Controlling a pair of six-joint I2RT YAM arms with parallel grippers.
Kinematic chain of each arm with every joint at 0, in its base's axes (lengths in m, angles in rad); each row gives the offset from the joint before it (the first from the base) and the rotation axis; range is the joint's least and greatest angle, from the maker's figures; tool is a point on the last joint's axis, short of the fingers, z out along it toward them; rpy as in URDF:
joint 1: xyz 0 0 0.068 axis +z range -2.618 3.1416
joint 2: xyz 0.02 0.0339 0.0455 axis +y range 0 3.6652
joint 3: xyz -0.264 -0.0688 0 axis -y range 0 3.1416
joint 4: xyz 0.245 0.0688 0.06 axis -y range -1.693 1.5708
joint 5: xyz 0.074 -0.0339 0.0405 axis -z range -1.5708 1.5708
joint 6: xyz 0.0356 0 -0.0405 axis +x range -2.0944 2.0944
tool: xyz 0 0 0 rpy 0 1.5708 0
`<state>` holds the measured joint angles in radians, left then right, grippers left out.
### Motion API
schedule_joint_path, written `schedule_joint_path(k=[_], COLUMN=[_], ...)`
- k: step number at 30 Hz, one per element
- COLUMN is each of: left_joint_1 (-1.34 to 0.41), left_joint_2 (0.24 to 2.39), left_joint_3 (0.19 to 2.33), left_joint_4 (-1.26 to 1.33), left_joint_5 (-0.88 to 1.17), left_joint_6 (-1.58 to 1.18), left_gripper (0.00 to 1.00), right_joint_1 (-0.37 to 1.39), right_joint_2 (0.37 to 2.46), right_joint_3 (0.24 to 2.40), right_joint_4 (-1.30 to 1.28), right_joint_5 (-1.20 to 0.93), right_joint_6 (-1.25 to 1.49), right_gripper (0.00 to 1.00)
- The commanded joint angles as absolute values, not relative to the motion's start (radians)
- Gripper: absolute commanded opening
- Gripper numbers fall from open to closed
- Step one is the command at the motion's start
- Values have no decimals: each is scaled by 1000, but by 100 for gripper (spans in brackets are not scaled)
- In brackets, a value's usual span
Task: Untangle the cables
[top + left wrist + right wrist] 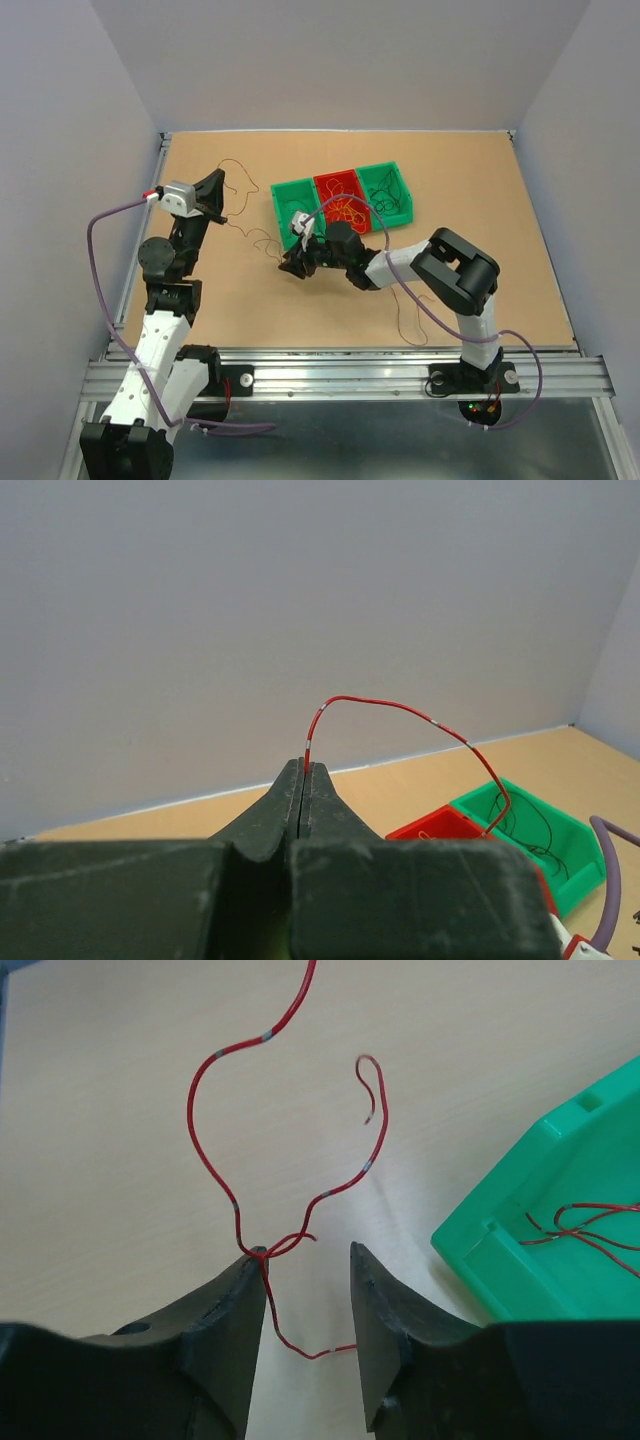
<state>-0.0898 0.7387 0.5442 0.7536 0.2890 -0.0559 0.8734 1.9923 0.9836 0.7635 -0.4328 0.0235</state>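
Left gripper [303,772]: raised off the table [480,220], jaws pressed together and pinching one end of a red cable [385,702]. From these fingertips the red cable rises in an arc, then trails in loose loops across the table to the right gripper [305,1265]. Right gripper: low over the table, just beside the left green bin [520,1210], jaws partly apart with a clear gap. A small crossing in the red cable lies against one fingertip and a strand runs through the gap, not clamped. Left green bin: red strands [590,1225] inside. Red bin [338,185], middle of the row: orange-yellow strands [347,210]. Right green bin [385,178]: dark strands [388,200].
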Motion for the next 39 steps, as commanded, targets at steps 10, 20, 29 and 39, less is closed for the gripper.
schedule_joint_path(k=[10, 20, 29, 39], left_joint_1=[-92, -352, -468, -502], left_joint_2=[781, 956, 1080, 1255], left_joint_3=[569, 632, 661, 819], left_joint_4=[792, 543, 505, 180], left_joint_5=[338, 807, 554, 554], left_joint_6=[-25, 386, 473, 655], left_gripper=[0, 32, 35, 81], right_joint_1=[885, 887, 887, 882], right_joint_2=[1758, 1585, 1462, 1280], right_joint_3=[812, 709, 632, 525], right_joint_4=[769, 796, 827, 810], right_joint_5=[-218, -155, -83, 275], right_joint_6=[-57, 20, 61, 129], right_gripper=[1, 0, 1, 1])
